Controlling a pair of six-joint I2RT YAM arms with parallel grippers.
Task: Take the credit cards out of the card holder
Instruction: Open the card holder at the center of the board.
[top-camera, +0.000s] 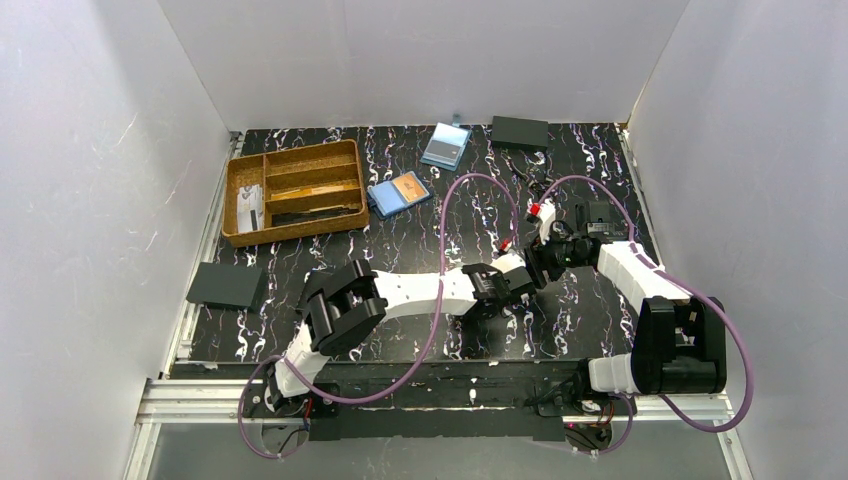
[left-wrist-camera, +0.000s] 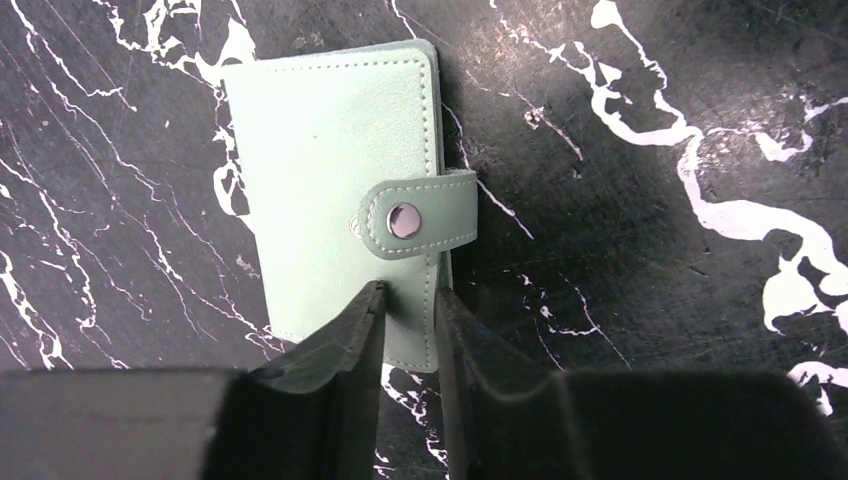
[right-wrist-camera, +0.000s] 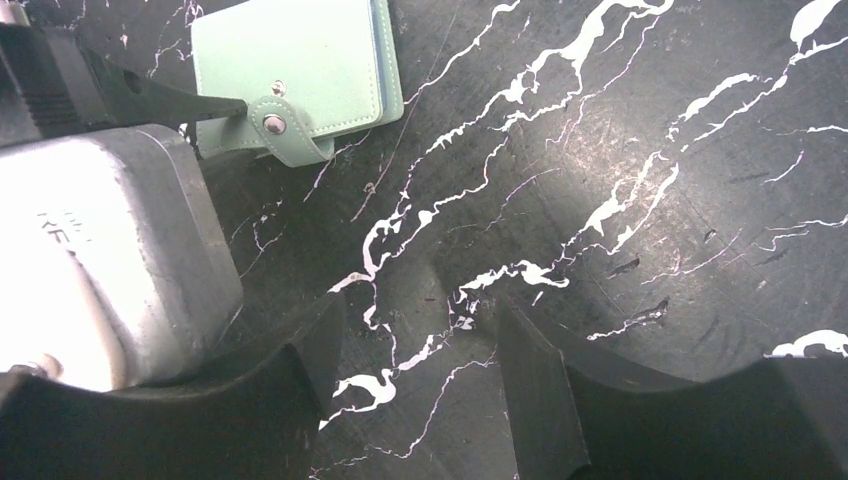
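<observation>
**Left jaws at the card holder's edge**

Your left gripper (left-wrist-camera: 408, 295) stands over the near edge of the card holder (left-wrist-camera: 320, 150), its jaws narrowed to a slit. You cannot tell whether they pinch it. The holder lies flat on the marbled black table (left-wrist-camera: 650, 300). Your right gripper (right-wrist-camera: 418, 312) hangs near the holder, jaws wide and empty. The snap strap (left-wrist-camera: 420, 215) wraps the holder's edge just beyond the left fingertips.

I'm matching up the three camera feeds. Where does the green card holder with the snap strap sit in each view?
Top external: not visible; the left gripper and right gripper meet right of centre, likely covering it.
Left wrist: card holder upper centre-left, at the left gripper's fingertips.
Right wrist: card holder top left corner, a left gripper finger reaching its strap.
Shared landmark: the left gripper.
</observation>
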